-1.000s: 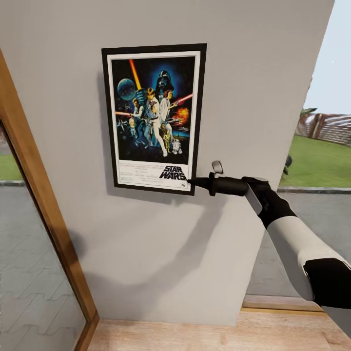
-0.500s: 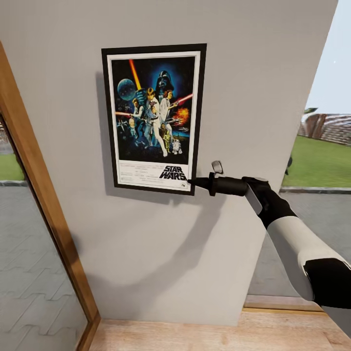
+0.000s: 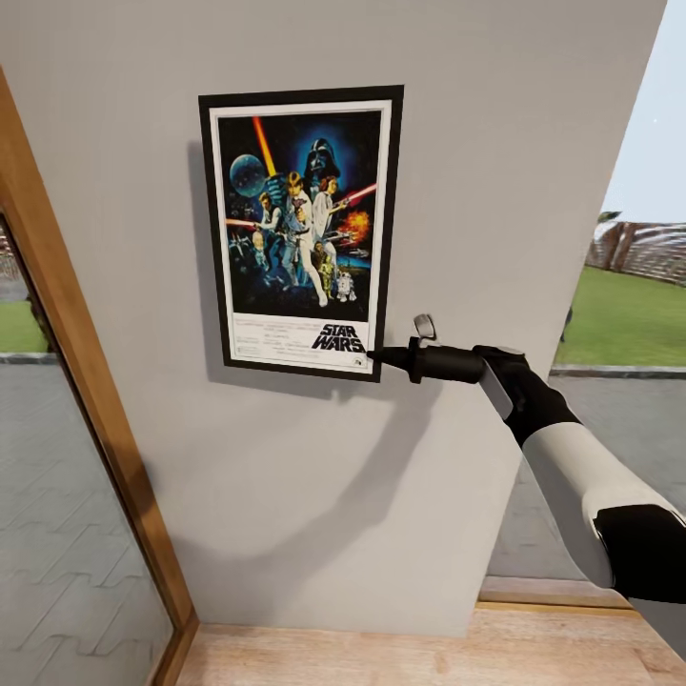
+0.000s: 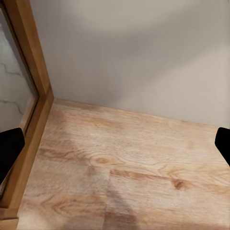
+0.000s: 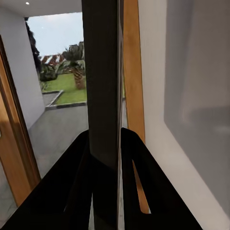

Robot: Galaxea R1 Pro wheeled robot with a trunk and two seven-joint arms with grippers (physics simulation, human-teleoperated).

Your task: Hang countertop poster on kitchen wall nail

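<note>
The Star Wars poster (image 3: 300,233), with its black frame and white border, is held upright in the air, clear of the grey wall (image 3: 495,171). My right gripper (image 3: 373,356) is shut on its lower right corner, and the arm reaches in from the right. In the right wrist view the poster's dark edge (image 5: 103,72) runs between the two black fingers (image 5: 79,172), which press on it. My left gripper (image 4: 115,148) hangs open over the wooden floor (image 4: 124,163) with nothing between its fingers. No wall nail can be seen; the kitchen countertop is out of view.
A wooden door frame (image 3: 86,400) with glass stands close on the left of the wall panel. To the right a tall opening (image 3: 629,305) looks out on lawn and pavement. Light wooden floor (image 3: 400,657) runs along the wall's foot.
The door frame and the wall's right edge have slid slightly rightward in the picture, while the poster and my right gripper keep the same place in it. The grip is unchanged.
</note>
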